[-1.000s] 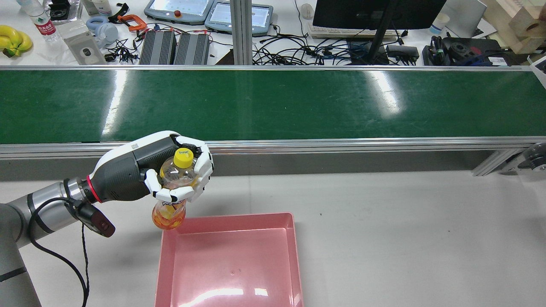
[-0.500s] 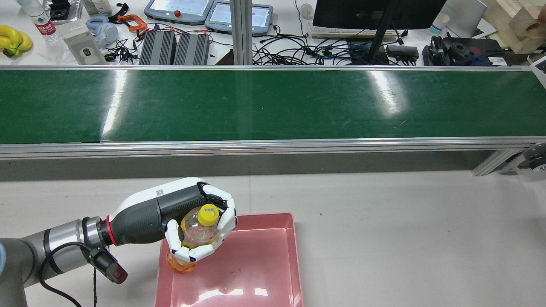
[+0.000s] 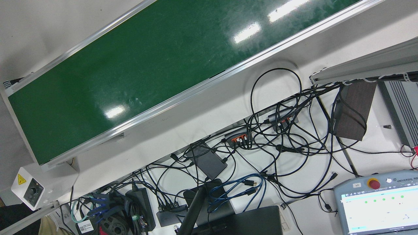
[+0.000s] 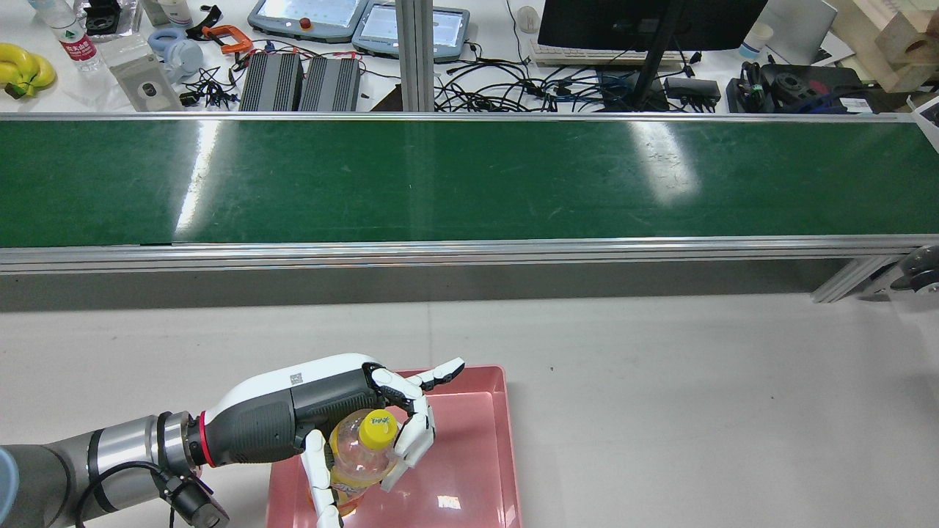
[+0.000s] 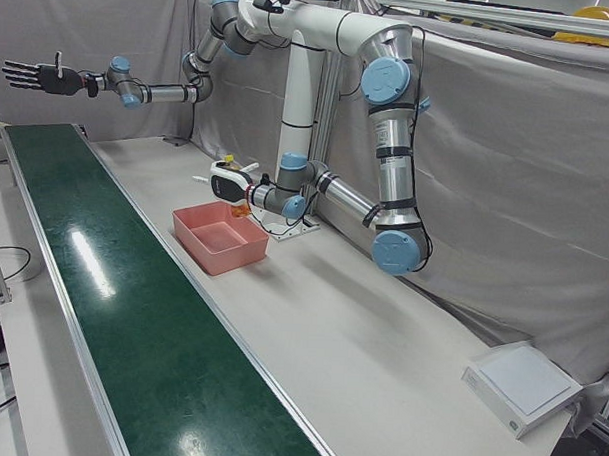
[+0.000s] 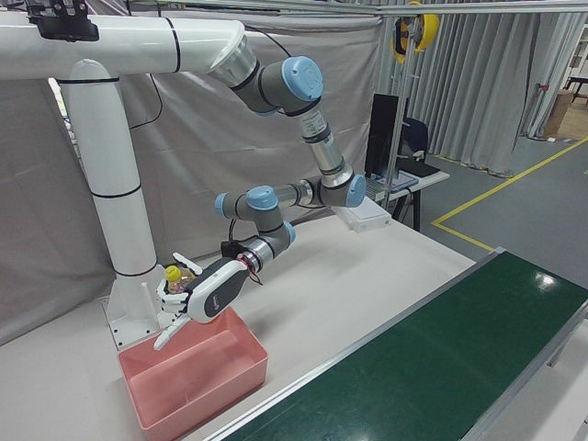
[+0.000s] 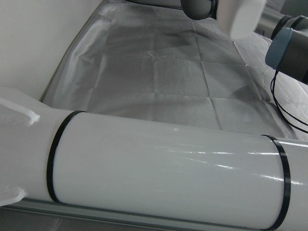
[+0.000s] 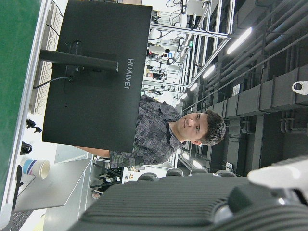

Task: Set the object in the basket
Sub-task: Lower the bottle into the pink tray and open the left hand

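Conveyor: bare green belt at 12 o'clock of your basket, well apart, nothing blocking.
Basket: pink, on the counter; bottle inside its 9 o'clock side.
Left hand: fingers spreading around the bottle; release looks nearly done, withdrawal left.
Right hand: raised far off, fingers wide, empty.

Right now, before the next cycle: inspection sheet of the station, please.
Surface: grey table, nothing seen beside the basket; green belt, nothing seen on it.
Job's things: yellow-capped bottle over the left part of the pink basket; whether it rests on the floor cannot be told.
Clutter: bananas on the far desk.
Hands: left hand has fingers spread around the bottle, grip unclear; right hand open, raised high.
Cables: tangle beyond the belt.
Surroundings: monitor; a person behind it.
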{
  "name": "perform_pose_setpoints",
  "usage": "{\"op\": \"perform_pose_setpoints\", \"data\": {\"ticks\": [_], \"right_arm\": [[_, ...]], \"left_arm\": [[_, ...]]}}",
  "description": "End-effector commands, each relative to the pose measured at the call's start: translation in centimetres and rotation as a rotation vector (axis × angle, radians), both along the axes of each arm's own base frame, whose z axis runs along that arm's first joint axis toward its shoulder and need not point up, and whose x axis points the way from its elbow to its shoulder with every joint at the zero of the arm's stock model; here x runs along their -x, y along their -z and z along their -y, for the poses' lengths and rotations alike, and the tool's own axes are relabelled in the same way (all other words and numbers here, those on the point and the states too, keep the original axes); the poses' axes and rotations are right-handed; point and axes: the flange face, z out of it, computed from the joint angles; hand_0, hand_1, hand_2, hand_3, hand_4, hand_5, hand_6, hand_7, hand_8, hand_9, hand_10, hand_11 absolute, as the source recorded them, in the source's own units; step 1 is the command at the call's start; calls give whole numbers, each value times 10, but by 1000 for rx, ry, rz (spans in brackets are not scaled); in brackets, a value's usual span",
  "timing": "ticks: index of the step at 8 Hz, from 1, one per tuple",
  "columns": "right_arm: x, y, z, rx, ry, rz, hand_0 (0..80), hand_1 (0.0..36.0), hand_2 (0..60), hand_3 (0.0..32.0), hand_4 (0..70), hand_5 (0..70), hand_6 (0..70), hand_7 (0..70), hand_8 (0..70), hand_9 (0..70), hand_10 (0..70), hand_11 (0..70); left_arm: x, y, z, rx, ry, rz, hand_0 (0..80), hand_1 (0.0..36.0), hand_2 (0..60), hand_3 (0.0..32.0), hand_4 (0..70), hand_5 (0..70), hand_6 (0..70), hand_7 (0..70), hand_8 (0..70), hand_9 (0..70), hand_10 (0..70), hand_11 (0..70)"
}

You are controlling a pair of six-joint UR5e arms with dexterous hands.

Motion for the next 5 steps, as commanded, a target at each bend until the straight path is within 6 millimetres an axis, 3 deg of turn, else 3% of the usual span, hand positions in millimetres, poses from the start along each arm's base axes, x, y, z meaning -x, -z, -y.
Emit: {"op": "perform_pose_setpoints", "data": {"ticks": [1, 5], "right_arm": [[0, 0, 0, -1, 0, -2, 0, 0, 0, 0, 0, 0, 0, 0, 0, 0, 0, 0], [0, 1, 0, -1, 0, 0, 0, 0, 0, 0, 0, 0, 0, 0, 0, 0, 0, 0]], "left_arm": [[-3, 7, -1, -1, -4, -20, 629, 112, 0, 24, 0, 0, 0, 26, 0, 0, 0, 0], [0, 6, 2, 8, 3, -16, 594, 95, 0, 22, 0, 0, 0, 22, 0, 0, 0, 0]]}}
